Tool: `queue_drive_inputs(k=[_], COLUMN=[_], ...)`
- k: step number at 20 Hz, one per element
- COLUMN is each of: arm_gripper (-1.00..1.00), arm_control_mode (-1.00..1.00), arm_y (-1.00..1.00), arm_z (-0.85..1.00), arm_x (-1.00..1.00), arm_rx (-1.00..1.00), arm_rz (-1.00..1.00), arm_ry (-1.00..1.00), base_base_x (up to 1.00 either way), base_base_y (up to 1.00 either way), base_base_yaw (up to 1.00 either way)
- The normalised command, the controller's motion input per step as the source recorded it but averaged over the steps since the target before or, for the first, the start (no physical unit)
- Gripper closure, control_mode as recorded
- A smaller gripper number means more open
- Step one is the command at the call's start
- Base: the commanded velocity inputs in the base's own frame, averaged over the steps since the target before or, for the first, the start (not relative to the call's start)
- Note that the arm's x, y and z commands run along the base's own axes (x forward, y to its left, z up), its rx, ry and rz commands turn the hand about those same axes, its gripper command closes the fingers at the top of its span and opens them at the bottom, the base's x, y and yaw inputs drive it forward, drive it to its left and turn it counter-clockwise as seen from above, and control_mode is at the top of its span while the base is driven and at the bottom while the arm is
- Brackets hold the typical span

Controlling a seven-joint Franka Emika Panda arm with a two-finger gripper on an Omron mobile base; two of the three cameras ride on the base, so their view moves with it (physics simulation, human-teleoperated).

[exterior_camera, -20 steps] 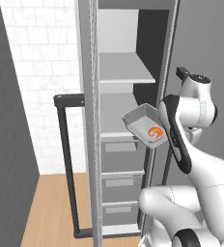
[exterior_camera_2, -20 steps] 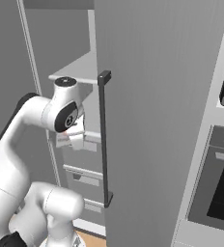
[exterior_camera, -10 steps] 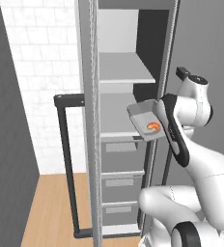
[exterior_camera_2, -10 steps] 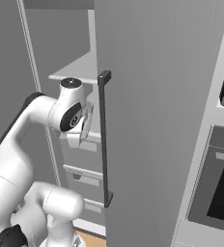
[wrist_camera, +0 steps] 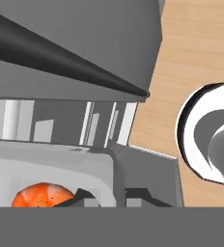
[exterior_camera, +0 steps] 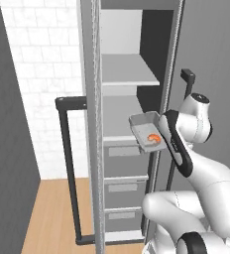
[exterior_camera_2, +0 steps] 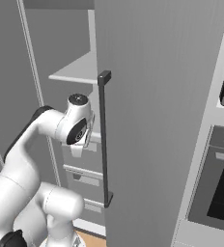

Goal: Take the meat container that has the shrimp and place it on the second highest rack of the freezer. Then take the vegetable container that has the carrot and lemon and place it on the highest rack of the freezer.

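The freezer (exterior_camera: 89,124) stands open in front of me. My gripper (exterior_camera: 160,135) is shut on the right rim of the meat container (exterior_camera: 145,130), a clear tub with an orange shrimp (exterior_camera: 154,139) inside. The tub hangs slightly tilted at the front right corner of the second highest rack (exterior_camera: 116,119), about level with its front edge. Above it is the highest rack (exterior_camera: 127,72), bare. In the hand view the shrimp (wrist_camera: 41,195) lies in the tub (wrist_camera: 61,164) just left of my fingertips (wrist_camera: 85,198). The vegetable container is out of view.
Three grey drawers (exterior_camera: 122,178) sit below the racks. The freezer door (exterior_camera_2: 147,96) with its long black handle (exterior_camera_2: 103,140) stands close on my right. Another black bar handle (exterior_camera: 67,168) is on the left. A wall oven (exterior_camera_2: 220,193) is further right, and wooden floor (exterior_camera: 52,213) lies below.
The tub was tipped steeply half a second ago and now sits closer to level. My hand has shifted a little toward the freezer opening, still holding it.
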Motion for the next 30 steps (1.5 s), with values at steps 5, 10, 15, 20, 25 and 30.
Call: queue_drive_inputs(k=[5,10,15,20,25,30], arm_gripper=[1.00,1.00,1.00,1.00,1.00,1.00], arm_control_mode=[-1.00,-1.00,-1.00,-1.00,-1.00,-1.00], arm_y=[0.16,0.37,0.21,0.00,-0.06,-0.05], arm_z=[-0.38,0.00,0.00,0.00,0.12,0.31], arm_x=[0.33,0.38,0.61,0.61,0.62,0.38], arm_rx=[0.01,0.00,0.00,0.00,0.00,0.00], arm_rz=[0.00,-0.01,-0.02,-0.04,0.00,0.00], arm_ry=[-0.06,0.00,0.00,0.00,0.02,0.09], base_base_x=[0.00,0.00,0.00,0.00,0.00,0.00], base_base_y=[0.00,0.00,0.00,0.00,0.00,0.00], base_base_yaw=[0.00,0.00,0.00,0.00,0.00,0.00])
